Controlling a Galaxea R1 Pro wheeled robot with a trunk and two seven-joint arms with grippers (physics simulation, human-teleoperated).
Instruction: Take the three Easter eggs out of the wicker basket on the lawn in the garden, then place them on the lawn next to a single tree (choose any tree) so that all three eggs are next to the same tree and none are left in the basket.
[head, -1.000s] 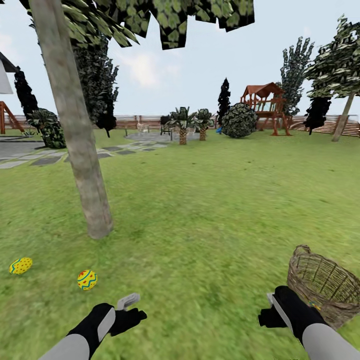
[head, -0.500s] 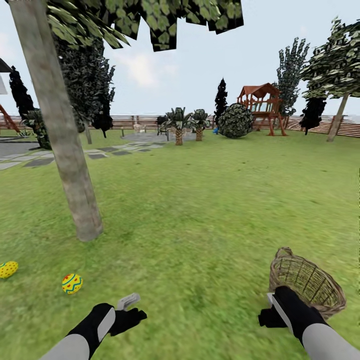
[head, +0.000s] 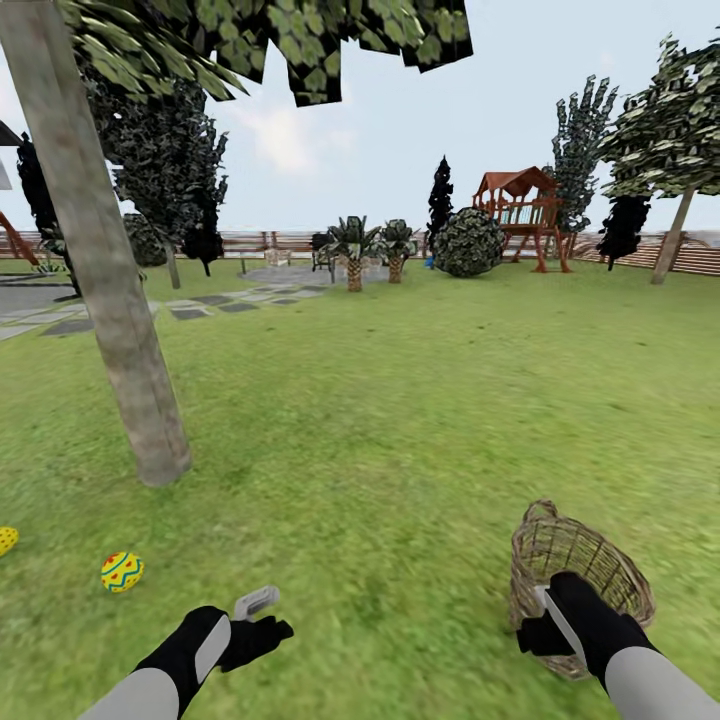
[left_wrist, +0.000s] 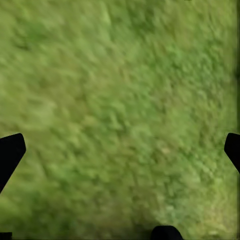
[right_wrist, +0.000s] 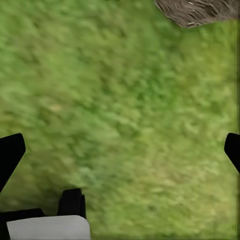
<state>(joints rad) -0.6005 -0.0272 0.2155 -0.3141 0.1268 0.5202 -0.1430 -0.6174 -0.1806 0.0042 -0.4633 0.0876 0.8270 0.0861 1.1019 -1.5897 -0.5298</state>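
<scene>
— How are the arms held?

— Both reach forward and low over the lawn (head: 420, 420). The left gripper (head: 262, 622) hangs over bare grass; the right gripper (head: 540, 625) sits just at the near rim of the wicker basket (head: 575, 560). In each wrist view the black fingertips (left_wrist: 11, 152) stand far apart at opposite edges with only grass between, so both sets of jaws are spread and hold nothing.

— What is hard to make out?

— The right forearm covers the basket's near side, so I cannot tell what lies inside. In the right wrist view just a corner of wicker shows. One Easter egg (head: 121, 571) lies whole on the grass ahead of the left gripper; a second egg (head: 6, 540) is cut by the picture's edge. Both rest near the foot of the tree (head: 105, 280), well apart from the basket.

— And the surroundings?

— Mottled green grass runs back to a wooden fence (head: 690, 255). There is a grey stepping-stone path (head: 200, 305), a round shrub (head: 470, 242), a red-roofed play frame (head: 520, 215) and dark trees under a pale sky.
</scene>
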